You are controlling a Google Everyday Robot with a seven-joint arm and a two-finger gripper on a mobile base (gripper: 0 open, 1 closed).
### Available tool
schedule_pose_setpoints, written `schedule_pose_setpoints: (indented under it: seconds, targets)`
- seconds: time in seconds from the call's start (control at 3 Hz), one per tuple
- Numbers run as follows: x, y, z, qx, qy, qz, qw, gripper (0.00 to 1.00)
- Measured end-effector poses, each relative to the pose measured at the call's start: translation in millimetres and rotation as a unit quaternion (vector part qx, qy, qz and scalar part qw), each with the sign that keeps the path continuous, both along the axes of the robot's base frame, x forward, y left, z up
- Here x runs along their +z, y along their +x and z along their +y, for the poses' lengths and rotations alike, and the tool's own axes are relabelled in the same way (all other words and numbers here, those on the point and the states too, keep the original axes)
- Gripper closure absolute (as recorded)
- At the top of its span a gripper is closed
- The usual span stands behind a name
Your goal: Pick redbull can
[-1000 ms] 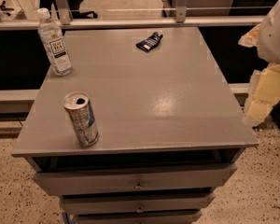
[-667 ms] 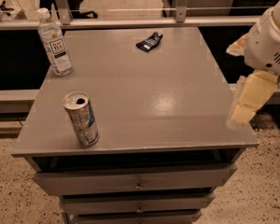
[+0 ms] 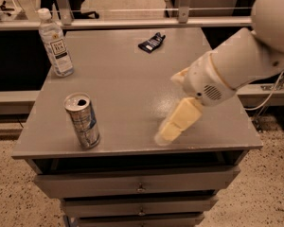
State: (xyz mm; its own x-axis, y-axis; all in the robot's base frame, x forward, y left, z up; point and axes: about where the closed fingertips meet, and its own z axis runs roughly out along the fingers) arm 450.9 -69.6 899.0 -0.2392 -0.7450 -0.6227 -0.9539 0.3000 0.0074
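The redbull can (image 3: pixel 82 121) stands upright near the front left corner of the grey table (image 3: pixel 128 84). It is slim and silver with blue-and-silver sides and a dark hole in its shiny top. My gripper (image 3: pixel 176 121), cream-coloured on the end of a white arm (image 3: pixel 236 63), hangs over the front right part of the table. It is to the right of the can, well apart from it, and holds nothing that I can see.
A clear plastic bottle (image 3: pixel 55 44) with a white cap stands at the back left of the table. A small dark packet (image 3: pixel 151 42) lies at the back middle. Drawers (image 3: pixel 141 187) sit under the tabletop. A rail runs behind the table.
My arm and gripper have swung in from the right edge to over the front right part of the table, closer to the can. The view has not tightened. The can, bottle and packet have not moved.
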Motion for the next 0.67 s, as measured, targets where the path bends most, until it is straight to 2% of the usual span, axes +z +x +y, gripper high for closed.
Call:
schedule_pose_setpoints:
  seconds: [0.33,0.67]
  targets:
    - [-2,4,61,0.0,0.091,0.007,0.9958,0.0]
    - [5,6,72,-0.002,0.108,0.004,0.9941,0.0]
